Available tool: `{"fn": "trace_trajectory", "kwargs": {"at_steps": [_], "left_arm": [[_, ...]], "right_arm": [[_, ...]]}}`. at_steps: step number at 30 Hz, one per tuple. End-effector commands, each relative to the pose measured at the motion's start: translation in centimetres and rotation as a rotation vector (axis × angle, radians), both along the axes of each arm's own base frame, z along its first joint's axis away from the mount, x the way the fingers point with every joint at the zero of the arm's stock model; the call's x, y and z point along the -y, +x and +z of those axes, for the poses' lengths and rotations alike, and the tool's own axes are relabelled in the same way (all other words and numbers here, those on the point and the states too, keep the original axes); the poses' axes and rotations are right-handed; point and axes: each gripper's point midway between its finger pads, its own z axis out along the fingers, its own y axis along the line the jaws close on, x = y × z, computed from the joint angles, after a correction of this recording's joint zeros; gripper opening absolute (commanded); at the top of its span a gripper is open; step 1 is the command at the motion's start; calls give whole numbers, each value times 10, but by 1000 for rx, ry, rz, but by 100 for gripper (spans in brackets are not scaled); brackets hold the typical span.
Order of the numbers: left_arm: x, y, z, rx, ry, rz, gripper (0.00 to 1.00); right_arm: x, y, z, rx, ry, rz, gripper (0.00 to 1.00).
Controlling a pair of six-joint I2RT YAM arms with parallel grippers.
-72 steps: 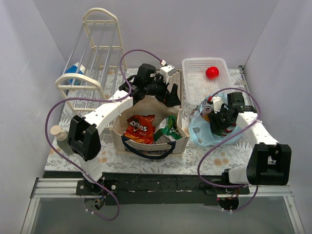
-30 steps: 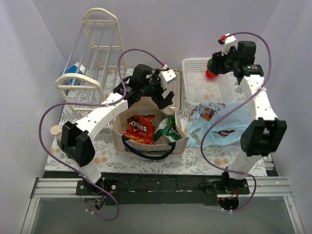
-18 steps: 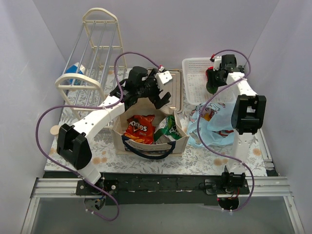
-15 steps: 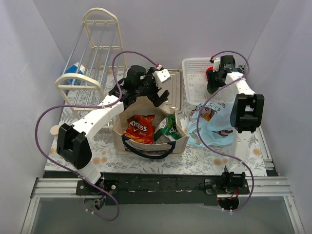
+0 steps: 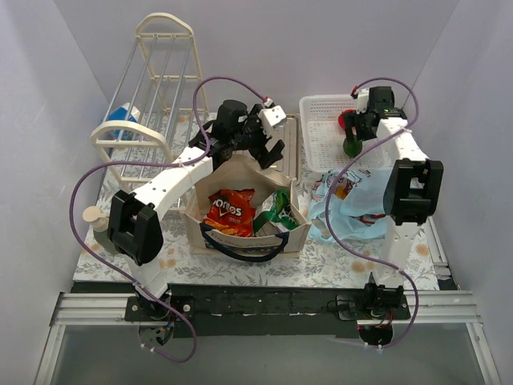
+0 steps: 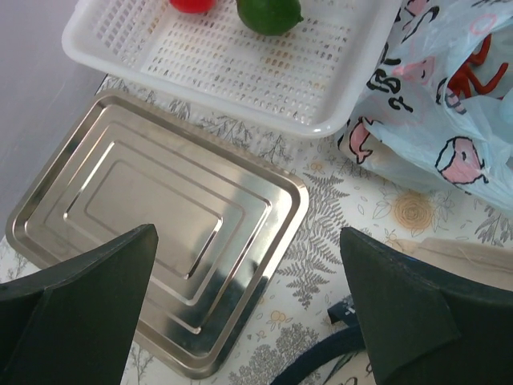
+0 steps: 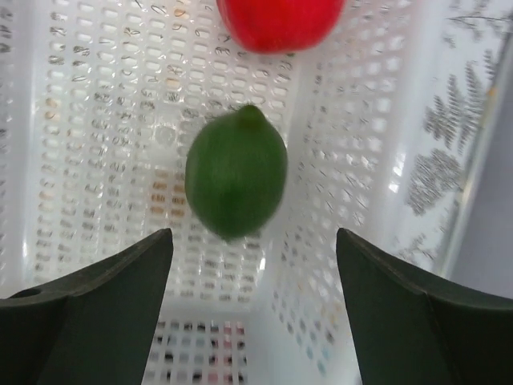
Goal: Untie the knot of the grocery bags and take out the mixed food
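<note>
Grocery bags, 2 obs.: beige tote (image 5: 298,234) stands upright at table centre, mouth open, navy handles slumped over its near edge. Light-blue bag (image 5: 357,210) lies crumpled on the table just R of the tote, its far edge touching the near rim of the white basket (image 5: 321,104). Whether a knot remains in it: cannot tell.

Food, pos.:
- Doritos bag (image 5: 228,210) and green snack bag (image 5: 277,207) are inside the tote, side by side, Doritos on the L.
- Red apple (image 7: 276,20) and green round fruit (image 7: 236,172) are in the basket, close together but not touching; apple is nearer the far wall.

R gripper (image 7: 252,237): over the basket, pointing down, jaws spread wide w/ nothing in them. Green fruit sits btwn the two fingers in the wrist view, clear of both.

L gripper (image 6: 247,233): above the tote's far edge, jaws fully apart, holding nothing. Below it the wrist view shows a steel tray (image 6: 160,233) flat on the table, btwn tote and basket, bare.

Other: cream wire rack (image 5: 152,88) at far L, w/ a blue-and-white carton (image 5: 120,116) in it.
</note>
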Motion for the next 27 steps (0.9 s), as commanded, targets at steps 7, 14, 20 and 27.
{"fn": "trace_trajectory", "kwargs": {"at_steps": [7, 14, 20, 27], "left_arm": [[23, -13, 34, -28, -140, -63, 98], [28, -28, 34, -66, -174, -93, 98], [37, -27, 49, -60, -232, -111, 98], [71, -56, 38, -8, -205, -210, 98]], "right_arm": [[-42, -129, 155, 242, 170, 289, 83], [-83, -285, 129, 127, 150, 835, 47], [-58, -360, 61, -137, -2, 1036, 23], [-37, -297, 33, -136, -71, 796, 14]]}}
